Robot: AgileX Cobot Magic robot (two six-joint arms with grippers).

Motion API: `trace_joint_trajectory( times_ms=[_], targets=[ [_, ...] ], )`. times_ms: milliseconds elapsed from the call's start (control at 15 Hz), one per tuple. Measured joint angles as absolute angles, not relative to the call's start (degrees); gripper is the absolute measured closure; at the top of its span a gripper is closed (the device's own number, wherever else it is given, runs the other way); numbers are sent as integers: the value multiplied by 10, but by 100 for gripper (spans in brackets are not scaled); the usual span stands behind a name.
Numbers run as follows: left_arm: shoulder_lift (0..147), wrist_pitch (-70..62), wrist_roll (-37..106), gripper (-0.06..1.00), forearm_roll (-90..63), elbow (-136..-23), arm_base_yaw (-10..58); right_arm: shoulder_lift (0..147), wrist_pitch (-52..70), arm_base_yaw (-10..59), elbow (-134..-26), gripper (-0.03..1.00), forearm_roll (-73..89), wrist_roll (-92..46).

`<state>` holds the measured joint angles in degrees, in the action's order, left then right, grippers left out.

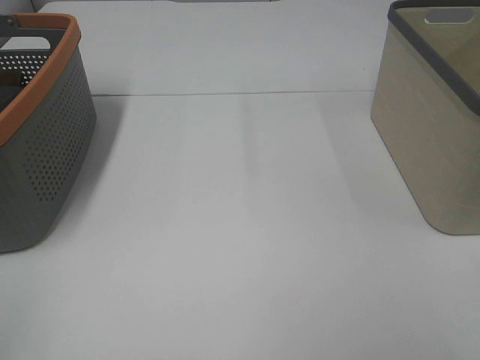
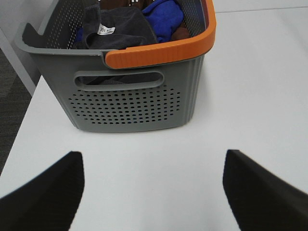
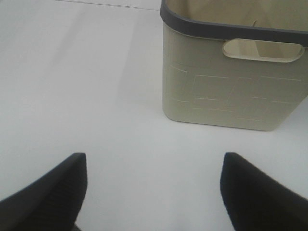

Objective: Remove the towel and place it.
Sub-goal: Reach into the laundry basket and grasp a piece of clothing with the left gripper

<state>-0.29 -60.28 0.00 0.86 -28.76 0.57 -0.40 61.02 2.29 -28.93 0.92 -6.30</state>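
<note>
One towel lies in one grey basket, seemingly atop two cloths.

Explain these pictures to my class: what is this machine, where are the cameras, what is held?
A robot with two arms, each ending in a pincer. The high camera looks down on a white table: a grey basket with an orange rim at left, a beige bin at right. The other two pictures come from wrist cameras. The left pincer faces the basket, where a dark towel lies beside a blue cloth. The right pincer faces the bin. Both are open and hold nothing.
</note>
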Motion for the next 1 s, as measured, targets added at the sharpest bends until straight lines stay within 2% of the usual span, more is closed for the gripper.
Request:
trace_joint_trajectory(
  times_ms=[600, 800, 1000],
  targets=[
    [-3, -600, 3, 19, -3, -290, 6, -4, 610, 23, -289, 24, 9, -63],
    [84, -496, 0, 19, 36, -345, 6, -4, 610, 23, -289, 24, 9, -63],
    [235, -437, -49, 19, 151, -413, 6, -4, 610, 23, -289, 24, 9, -63]
  ],
)
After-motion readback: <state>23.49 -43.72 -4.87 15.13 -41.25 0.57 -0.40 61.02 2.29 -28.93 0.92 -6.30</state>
